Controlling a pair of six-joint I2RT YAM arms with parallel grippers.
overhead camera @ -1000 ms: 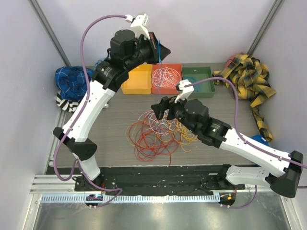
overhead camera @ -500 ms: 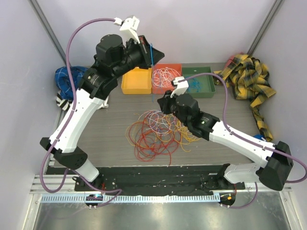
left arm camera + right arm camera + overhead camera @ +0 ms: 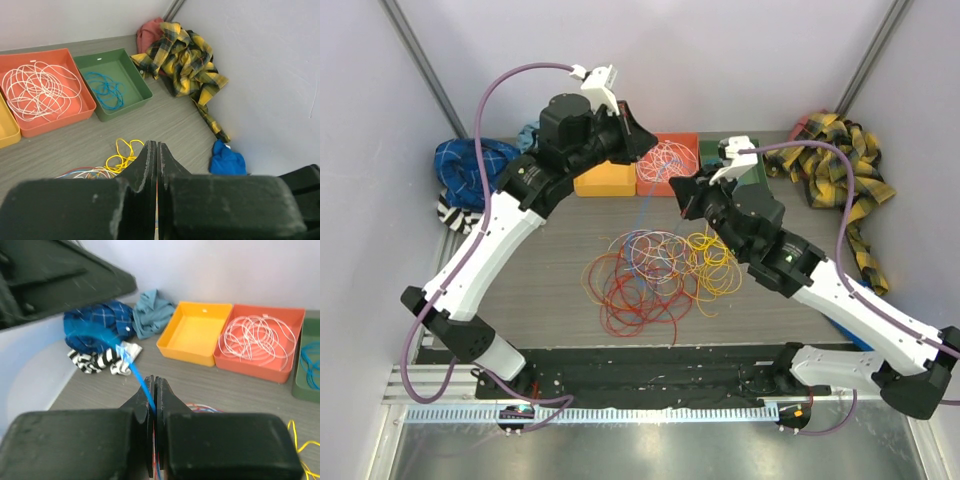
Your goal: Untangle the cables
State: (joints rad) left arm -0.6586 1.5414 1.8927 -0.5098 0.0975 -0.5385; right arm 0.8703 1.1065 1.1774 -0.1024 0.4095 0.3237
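Blue cable, one strand, is pinched by right tool before three trays.

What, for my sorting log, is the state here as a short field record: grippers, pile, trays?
right gripper: shut on a blue cable
left gripper: shut, apparently on nothing, raised over the trays
tangled pile: red, orange, yellow and pale cables, still mixed on the table
orange tray: holds white cables
green tray: holds blue coils
yellow tray: no cables seen in it
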